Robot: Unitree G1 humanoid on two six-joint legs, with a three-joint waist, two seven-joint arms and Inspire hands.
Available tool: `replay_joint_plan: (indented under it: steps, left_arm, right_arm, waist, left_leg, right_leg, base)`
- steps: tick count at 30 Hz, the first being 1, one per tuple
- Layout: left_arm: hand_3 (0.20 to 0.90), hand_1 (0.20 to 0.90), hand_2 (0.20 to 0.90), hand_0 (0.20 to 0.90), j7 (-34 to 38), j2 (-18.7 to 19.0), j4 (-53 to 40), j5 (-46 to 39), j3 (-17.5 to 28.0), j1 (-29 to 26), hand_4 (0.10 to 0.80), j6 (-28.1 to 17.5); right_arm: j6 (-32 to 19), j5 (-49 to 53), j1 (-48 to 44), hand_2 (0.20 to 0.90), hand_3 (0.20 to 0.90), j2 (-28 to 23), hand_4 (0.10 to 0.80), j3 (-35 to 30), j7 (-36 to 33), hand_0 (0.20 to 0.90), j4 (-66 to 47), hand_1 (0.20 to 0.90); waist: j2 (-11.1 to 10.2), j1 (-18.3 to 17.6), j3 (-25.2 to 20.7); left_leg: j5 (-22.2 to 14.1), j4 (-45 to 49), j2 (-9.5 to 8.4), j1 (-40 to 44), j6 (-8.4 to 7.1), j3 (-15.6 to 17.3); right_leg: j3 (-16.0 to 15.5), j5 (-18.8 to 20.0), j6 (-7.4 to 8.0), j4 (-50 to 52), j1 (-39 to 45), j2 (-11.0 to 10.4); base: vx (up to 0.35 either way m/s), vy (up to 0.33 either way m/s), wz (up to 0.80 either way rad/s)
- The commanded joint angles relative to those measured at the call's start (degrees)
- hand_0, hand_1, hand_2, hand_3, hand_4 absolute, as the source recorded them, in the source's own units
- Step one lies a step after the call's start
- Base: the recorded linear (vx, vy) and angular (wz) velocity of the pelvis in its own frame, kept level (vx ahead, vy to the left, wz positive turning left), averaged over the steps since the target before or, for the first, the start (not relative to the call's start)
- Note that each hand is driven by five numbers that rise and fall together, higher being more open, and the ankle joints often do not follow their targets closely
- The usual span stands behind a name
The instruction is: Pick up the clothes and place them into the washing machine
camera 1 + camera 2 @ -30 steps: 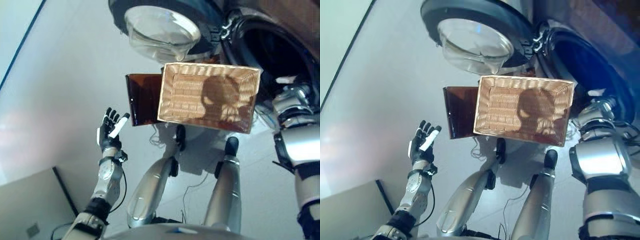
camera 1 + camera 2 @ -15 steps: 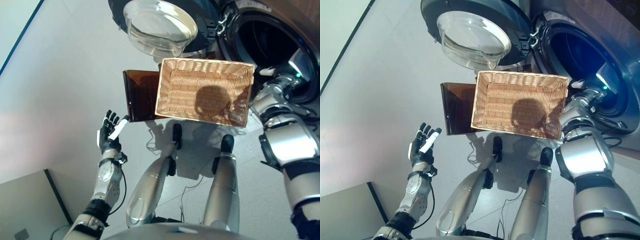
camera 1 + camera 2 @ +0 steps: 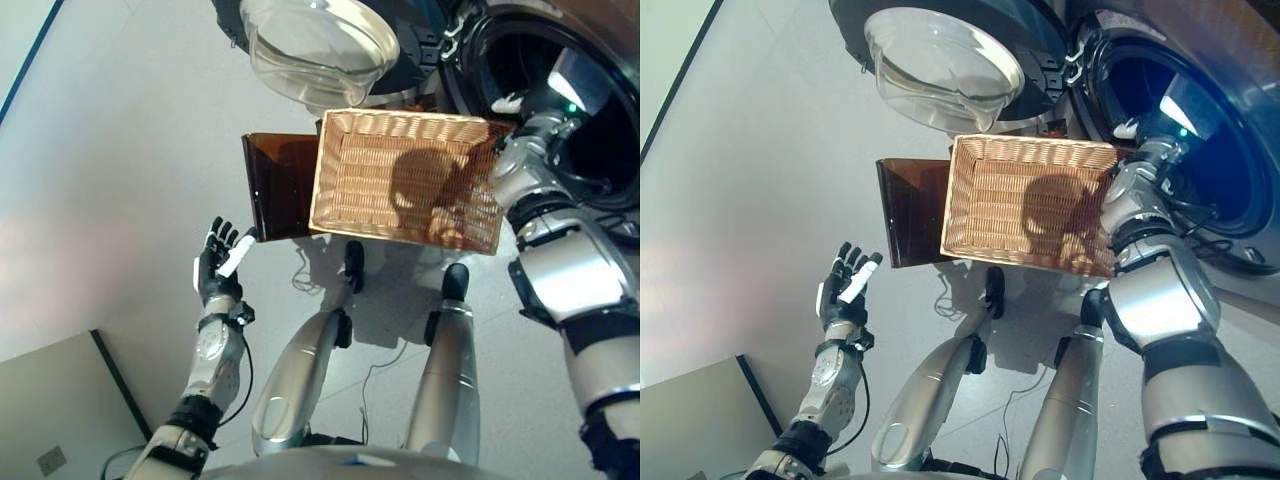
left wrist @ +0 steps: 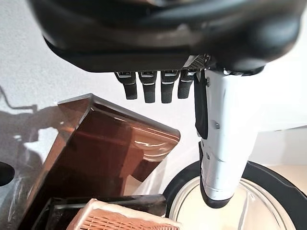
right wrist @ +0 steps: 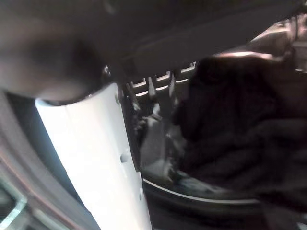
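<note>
L hand (image 3: 220, 262) is hanging near me, fingers straight, holding nothing. The wicker basket (image 3: 405, 178) is looking empty. R hand (image 3: 512, 103) is reaching into the washing machine (image 3: 1200, 130); dark clothes (image 5: 240, 134) are lying past its fingers, grip can't tell.

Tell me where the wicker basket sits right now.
The wicker basket sits centre in both eye views, on the brown stand, below the washer door.
</note>
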Motion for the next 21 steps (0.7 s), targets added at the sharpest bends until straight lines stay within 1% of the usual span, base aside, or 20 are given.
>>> replay_joint_plan:
  steps: [1,4,8,12,17,21]
  left_arm:
    - [0.9,0.9,0.9,0.9,1.71,2.47,0.83,0.23,3.21,-0.93,0.8,-5.13]
    - [0.9,0.9,0.9,0.9,1.74,2.59,1.14,0.2,3.7,-0.84,0.8,-5.31]
    - [0.9,0.9,0.9,0.9,1.94,2.35,2.5,-0.26,4.19,-1.2,0.8,-5.3]
    - [0.9,0.9,0.9,0.9,2.32,2.23,3.64,0.18,4.41,-1.2,0.8,-5.03]
    - [0.9,0.9,0.9,0.9,2.66,1.76,6.18,1.28,4.57,-1.44,0.8,-4.4]
    - [0.9,0.9,0.9,0.9,2.78,1.21,8.13,1.71,4.51,-1.47,0.8,-4.2]
  right_arm:
    - [-1.91,-2.45,-5.71,0.9,0.9,-1.32,0.8,4.06,-2.41,0.9,-3.18,0.9]
    - [-2.14,-3.0,-5.39,0.9,0.9,0.16,0.8,4.48,-1.84,0.9,-3.42,0.9]
    - [-2.4,-3.55,-4.01,0.9,0.9,2.14,0.8,4.12,-1.75,0.9,-3.77,0.9]
    - [-2.73,-4.23,-0.88,0.9,0.9,4.65,0.8,3.15,-1.65,0.9,-5.17,0.9]
    - [-3.19,-5.48,4.78,0.9,0.9,7.92,0.8,1.47,-0.72,0.9,-7.44,0.9]
    - [-3.94,-5.24,9.12,0.9,0.9,9.83,0.8,-0.28,-0.67,0.9,-8.15,0.9]
  waist:
    - [-1.06,0.82,-0.41]
    - [-1.52,1.14,-0.77]
    - [-2.16,0.74,-0.79]
    - [-2.86,0.34,-0.95]
    - [-3.37,-0.82,-0.35]
    - [-3.69,-1.12,-0.31]
  left_leg:
    - [-4.29,4.09,-0.32,-2.8,-5.84,1.62]
    - [-4.33,4.13,-0.1,-3.13,-5.71,1.68]
    - [-4.74,4.52,-0.01,-2.8,-5.53,1.86]
    - [-5.06,4.57,0.15,-1.99,-5.42,1.92]
    - [-5.59,4.82,0.33,-0.15,-5.34,2.03]
    - [-5.71,4.92,0.74,0.5,-5.32,2.1]
  right_leg:
    - [1.73,1.69,-2.26,-6.85,3.39,-1.11]
    - [1.66,1.95,-2.36,-7.1,3.11,-0.72]
    - [1.65,1.92,-2.52,-6.83,3.38,-0.6]
    - [1.63,2.12,-2.65,-7.46,4.47,-0.29]
    - [1.25,1.89,-2.69,-7.8,6.53,-0.23]
    - [0.94,2.44,-2.66,-8.71,7.65,-0.02]
  base:
    - [0.016,0.0,0.03]
    - [0.0,0.0,0.0]
    - [0.0,0.0,0.0]
    - [0.002,-0.005,0.02]
    - [-0.002,-0.004,-0.03]
    - [-0.006,-0.01,-0.04]
